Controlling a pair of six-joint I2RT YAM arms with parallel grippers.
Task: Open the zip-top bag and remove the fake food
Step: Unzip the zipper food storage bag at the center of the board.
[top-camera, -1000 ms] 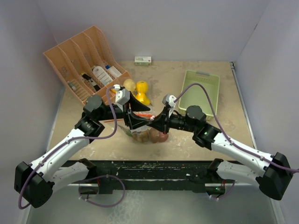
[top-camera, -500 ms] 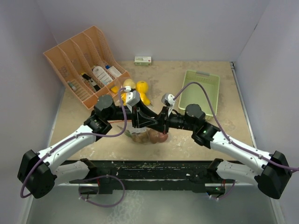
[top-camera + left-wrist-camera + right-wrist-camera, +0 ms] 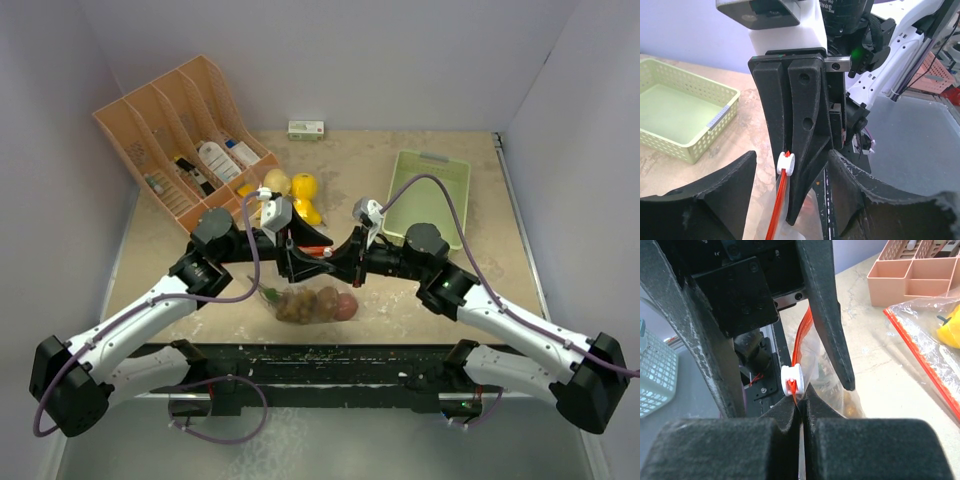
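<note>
A clear zip-top bag [image 3: 312,300] with a red zip strip hangs between my grippers. It holds brown and reddish fake food lumps [image 3: 330,304]. My right gripper [image 3: 337,262] is shut on the bag's top edge, right beside the white slider [image 3: 791,380]; in the right wrist view its tips [image 3: 801,406] pinch the strip. My left gripper [image 3: 303,254] is open, with its jaws on either side of the slider [image 3: 785,163] and not touching it. Yellow fake food [image 3: 300,192] lies behind the grippers, inside a second clear bag [image 3: 925,347].
An orange rack [image 3: 180,140] with bottles and packets stands at the back left. A green basket [image 3: 432,195] sits at the right and also shows in the left wrist view [image 3: 680,120]. A small box [image 3: 306,129] lies by the back wall.
My left gripper has shifted right toward the right gripper and now straddles the slider. The bag's filled bottom now shows lower and nearer. The right gripper has kept its hold.
</note>
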